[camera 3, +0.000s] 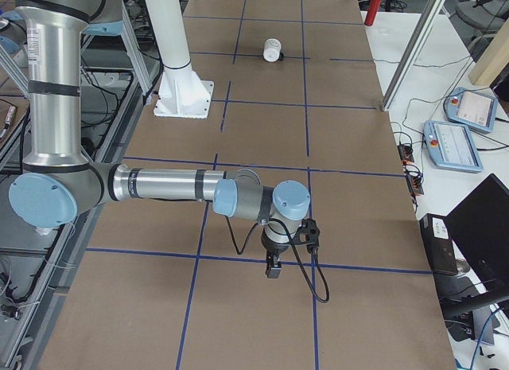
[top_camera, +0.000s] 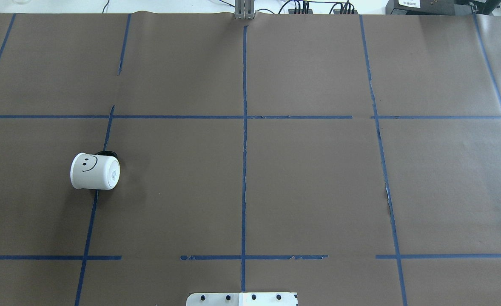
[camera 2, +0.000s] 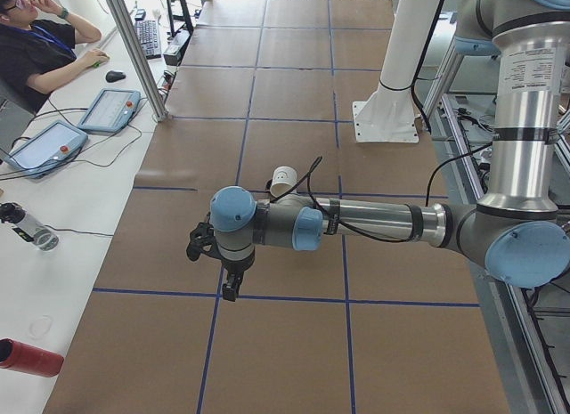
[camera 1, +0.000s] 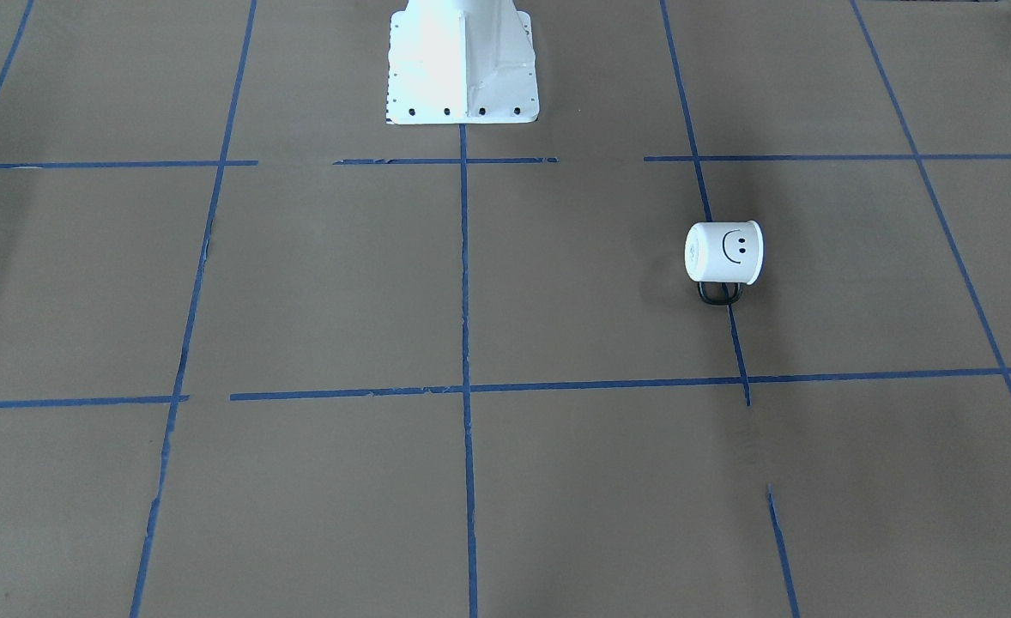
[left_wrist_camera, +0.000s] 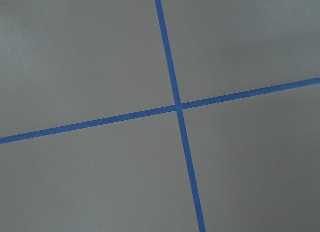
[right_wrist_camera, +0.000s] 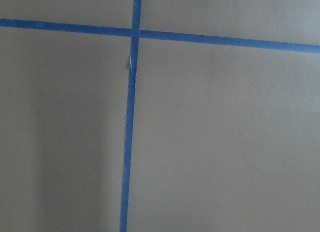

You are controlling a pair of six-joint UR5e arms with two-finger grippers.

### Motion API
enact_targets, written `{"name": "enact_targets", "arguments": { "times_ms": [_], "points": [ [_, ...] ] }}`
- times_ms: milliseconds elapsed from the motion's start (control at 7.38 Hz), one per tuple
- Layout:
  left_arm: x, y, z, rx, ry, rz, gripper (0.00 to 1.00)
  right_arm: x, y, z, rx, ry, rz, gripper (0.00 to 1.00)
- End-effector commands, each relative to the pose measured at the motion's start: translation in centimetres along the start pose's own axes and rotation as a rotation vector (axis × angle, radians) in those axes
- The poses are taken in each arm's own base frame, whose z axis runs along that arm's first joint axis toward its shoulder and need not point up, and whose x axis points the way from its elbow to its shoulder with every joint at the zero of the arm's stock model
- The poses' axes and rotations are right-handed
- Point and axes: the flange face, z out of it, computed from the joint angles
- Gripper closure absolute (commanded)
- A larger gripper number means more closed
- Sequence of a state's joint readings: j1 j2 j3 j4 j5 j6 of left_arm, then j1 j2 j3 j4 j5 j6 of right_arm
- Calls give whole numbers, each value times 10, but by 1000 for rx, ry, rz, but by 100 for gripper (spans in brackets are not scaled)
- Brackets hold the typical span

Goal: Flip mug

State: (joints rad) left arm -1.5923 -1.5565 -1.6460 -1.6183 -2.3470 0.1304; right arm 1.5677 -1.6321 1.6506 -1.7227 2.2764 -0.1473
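Note:
The white mug (top_camera: 94, 171) with a black smiley face lies on its side on the brown paper, on the robot's left half of the table. Its flat end faces the table's middle and its black loop handle (top_camera: 106, 153) rests on the paper. It also shows in the front-facing view (camera 1: 724, 251), the left view (camera 2: 283, 178) and the right view (camera 3: 272, 49). My left gripper (camera 2: 230, 288) points down above the table, nearer the camera than the mug; I cannot tell if it is open. My right gripper (camera 3: 273, 268) hangs far from the mug; I cannot tell its state.
The white robot pedestal (camera 1: 463, 60) stands at the table's middle edge. Blue tape lines (top_camera: 244, 170) grid the paper. A seated operator (camera 2: 40, 49), tablets (camera 2: 109, 109) and a red bottle (camera 2: 31, 357) are on the side bench. Both wrist views show only paper and tape.

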Motion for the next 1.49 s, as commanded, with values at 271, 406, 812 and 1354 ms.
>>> {"name": "enact_targets", "arguments": {
  "times_ms": [271,406,812,1354],
  "points": [
    [2,-1,-2,16,-2,15,0,0,0,0,0,0,0,0],
    [4,-4,-4,30,-5,27,0,0,0,0,0,0,0,0],
    [20,-22,-15,184,-21,195,0,0,0,0,0,0,0,0],
    [90,-30,32,141,217,171,0,0,0,0,0,0,0,0]
  ]
}}
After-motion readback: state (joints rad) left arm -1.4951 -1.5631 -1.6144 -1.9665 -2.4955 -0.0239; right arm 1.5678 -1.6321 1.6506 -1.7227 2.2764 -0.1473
